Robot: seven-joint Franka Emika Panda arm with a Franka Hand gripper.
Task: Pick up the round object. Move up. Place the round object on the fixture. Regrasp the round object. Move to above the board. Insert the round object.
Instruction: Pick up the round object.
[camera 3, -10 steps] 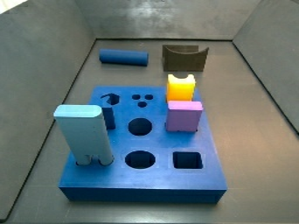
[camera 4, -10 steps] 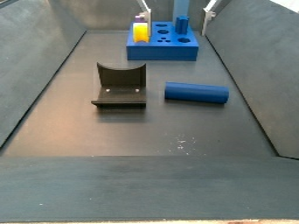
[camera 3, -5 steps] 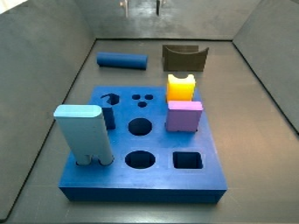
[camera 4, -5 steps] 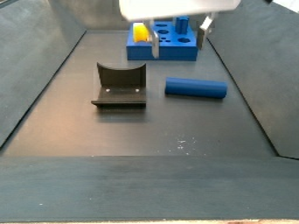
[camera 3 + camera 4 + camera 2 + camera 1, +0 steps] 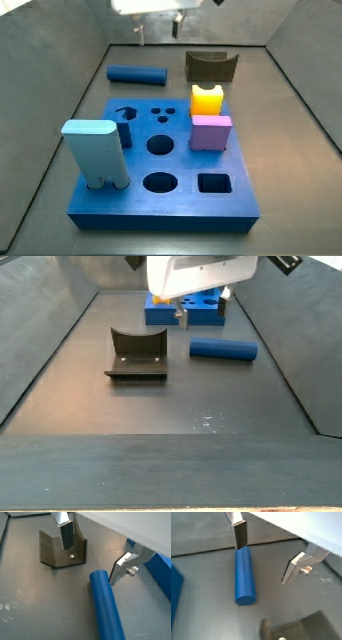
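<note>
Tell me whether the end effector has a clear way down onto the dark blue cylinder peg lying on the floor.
Probably yes. The end effector hangs open above the dark blue cylinder peg, nothing between its fingers. The peg lies alone on the grey floor, apart from the dark notched fixture and the blue holed board.

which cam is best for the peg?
A wrist view: the peg lies whole on the floor, one end by a finger of the open end effector. Both side views show it small; the other wrist view crops it.
</note>
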